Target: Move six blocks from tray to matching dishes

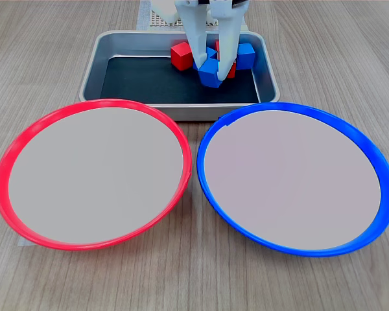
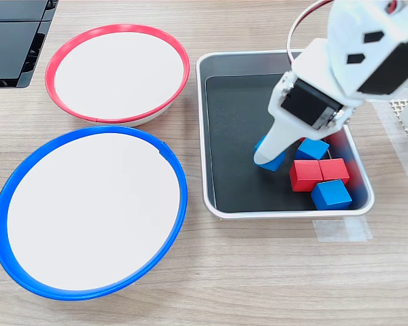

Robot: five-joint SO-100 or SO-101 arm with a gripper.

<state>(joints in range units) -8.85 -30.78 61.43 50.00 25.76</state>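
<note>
A: Where is there room in the tray [image 1: 94,71]?

B: In the first exterior view, the left half of its black floor lies bare. The blocks crowd the right half, touching or just beside one another: a blue block [image 1: 211,72] sits between the fingers of the gripper [image 1: 212,69], a red block [image 1: 180,54] just to its left, another blue block [image 1: 246,55] near the right wall.

A: And around the tray?

B: The raised walls ring it. The red dish [image 2: 117,72] and the blue dish [image 2: 88,212] lie bare and open from above, nearly touching each other, the red one's rim close against the tray in the second exterior view.
</note>
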